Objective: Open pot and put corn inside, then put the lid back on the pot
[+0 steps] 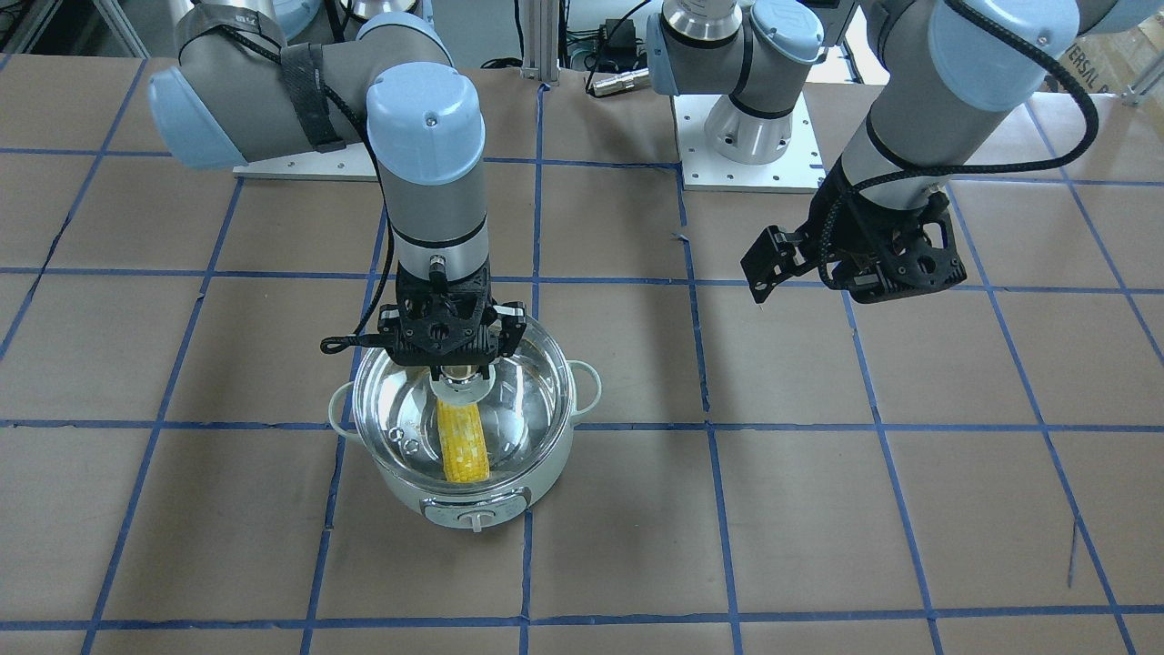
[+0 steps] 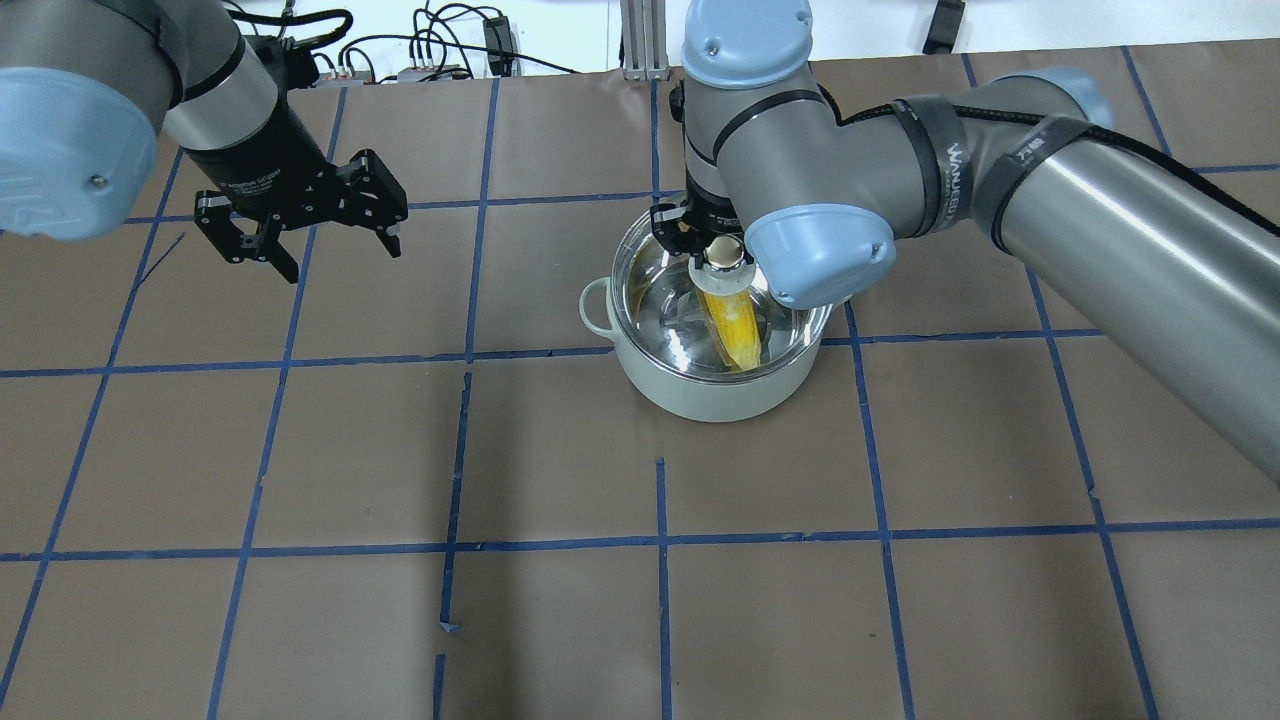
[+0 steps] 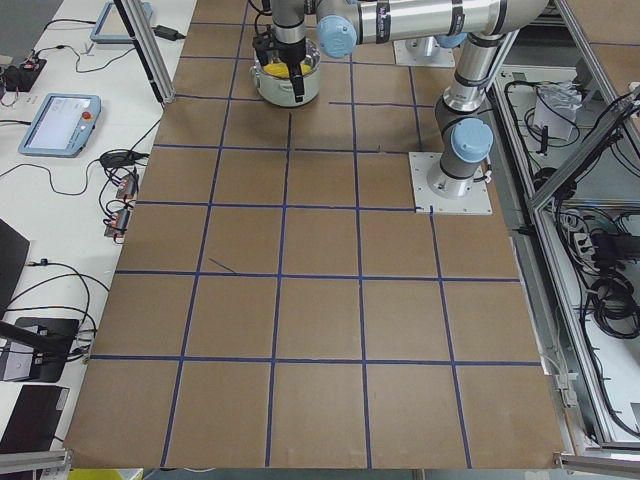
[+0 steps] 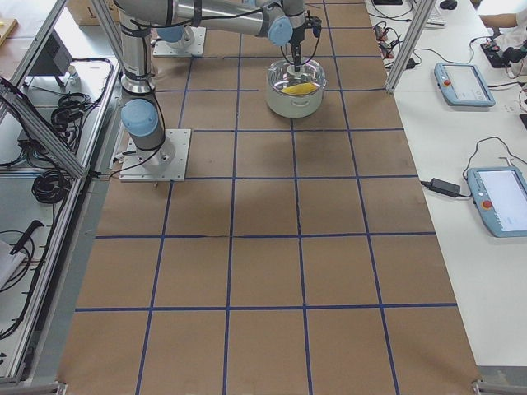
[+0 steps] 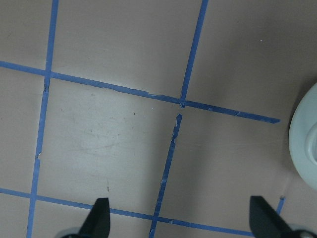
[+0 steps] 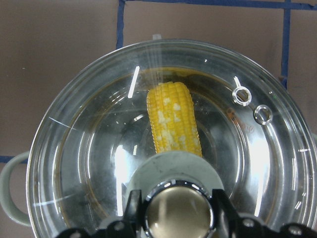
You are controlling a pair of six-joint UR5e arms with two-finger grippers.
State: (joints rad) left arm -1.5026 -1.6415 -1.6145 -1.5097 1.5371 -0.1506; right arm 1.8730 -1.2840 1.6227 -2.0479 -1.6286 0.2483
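The yellow, bumpy-kernelled corn cob (image 1: 463, 446) lies inside the round pale mint-green electric pot (image 1: 409, 491), on its shiny steel floor, seen through glass in the right wrist view. So the opening and the loading look done.

The round clear glass lid (image 1: 400, 400), with its two small vent holes, sits over the pot's mouth, roughly centred on it. From these views I cannot tell whether its rim is fully seated all round or rides a little above the pot's edge.

The right claw (image 1: 459, 364) comes straight down from above and is clamped narrow on the lid's gold-beige knob (image 6: 178, 210), fingers on either side of it.

In my judgement the task is near its end. What is left is to settle the lid if it is not down, let go of the knob and lift the arm away.

The left claw (image 2: 340, 262) hangs well apart from the pot, spread wide and holding nothing. Its wrist camera shows only the pot's pale edge at the side.

Everything stands on the brown paper-covered desk (image 2: 560, 450) marked with a blue tape grid.
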